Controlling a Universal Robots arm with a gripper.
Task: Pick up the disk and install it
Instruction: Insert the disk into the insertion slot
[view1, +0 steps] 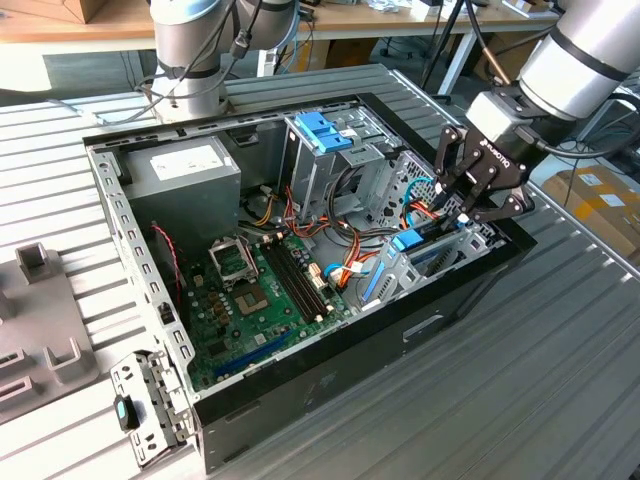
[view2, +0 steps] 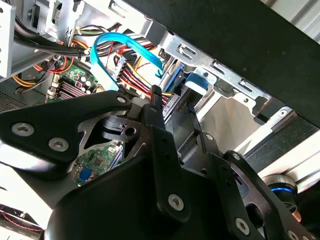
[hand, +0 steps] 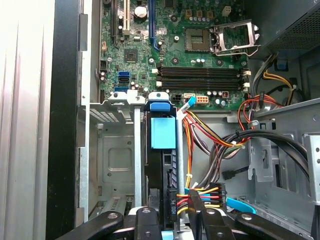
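Note:
The disk (view1: 408, 243) stands on edge in the metal bay at the front corner of the open computer case (view1: 330, 380), on the exterior view's right. Its blue plastic rail and tab show in the first wrist view (hand: 162, 132) and the second wrist view (view2: 194, 81). My black gripper (view1: 462, 205) hangs right above the disk's outer end, low inside the case rim. In both wrist views the gripper (hand: 172, 215) (view2: 175, 110) straddles that end of the disk. Contact with the disk is hidden by the gripper's own links.
Bundles of coloured power cables (hand: 210, 145) and a flat blue data cable (view2: 107, 55) run close beside the bay. A tall cage with a blue top (view1: 325, 130), a grey power supply (view1: 185, 165) and the green motherboard (view1: 260, 290) occupy the case. A second arm's base (view1: 190, 60) stands behind.

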